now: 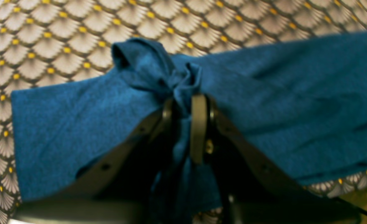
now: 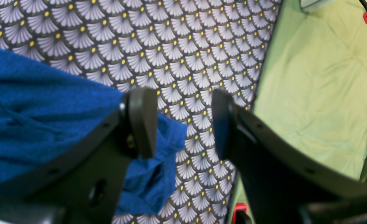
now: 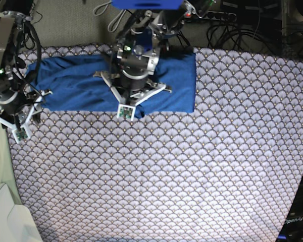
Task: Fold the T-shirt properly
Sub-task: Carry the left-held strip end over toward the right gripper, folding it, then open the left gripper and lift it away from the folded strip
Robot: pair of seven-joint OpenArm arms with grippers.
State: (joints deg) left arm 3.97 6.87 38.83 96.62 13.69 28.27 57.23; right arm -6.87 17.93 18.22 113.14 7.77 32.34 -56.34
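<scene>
- The tablecloth [image 3: 192, 166], scallop-patterned, covers nearly the whole work surface; it is loose cloth, so any jaw that dips too low could pinch it along with the garment and drag it out of place.
- The T-shirt [image 3: 177, 85] lies as a long blue band across the far edge of the tablecloth, running from the middle to the left end in the base view. It is bunched rather than flat, so a fold made now would likely lock creases in.
- The left gripper [image 1: 186, 107] is closed tight on a gathered knot of the blue fabric near the band's middle. If it lifts or pulls from such a small pinch, the knit could slip free or the layers could twist.
- The right gripper [image 2: 183, 121] stands with jaws wide, holding nothing. One finger [image 2: 141, 121] hangs over the T-shirt's edge, the other over bare tablecloth. Closing here might catch only a loose corner; the wrist view is blurred, so how much cloth lies between them is hard to say.
</scene>
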